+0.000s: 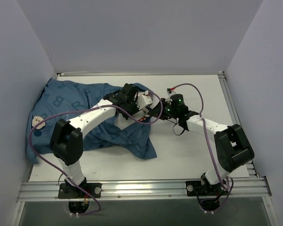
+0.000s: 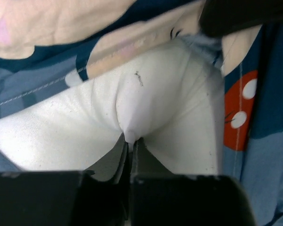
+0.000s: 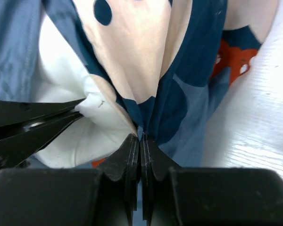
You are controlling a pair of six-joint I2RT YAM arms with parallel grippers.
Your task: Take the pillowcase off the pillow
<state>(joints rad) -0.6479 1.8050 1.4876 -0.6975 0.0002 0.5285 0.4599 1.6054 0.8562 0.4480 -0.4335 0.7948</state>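
The white table carries the pillowcase. In the overhead view it lies crumpled from the centre out toward nine and ten o'clock, with one corner trailing toward six. The pillow shows as a white bulge at the case's open mouth, near the table's centre. The left gripper is clenched on a pinch of the pillow's white cloth. The right gripper, reaching in from three o'clock, is clamped on a fold of the pillowcase's printed edge, just beside the left one.
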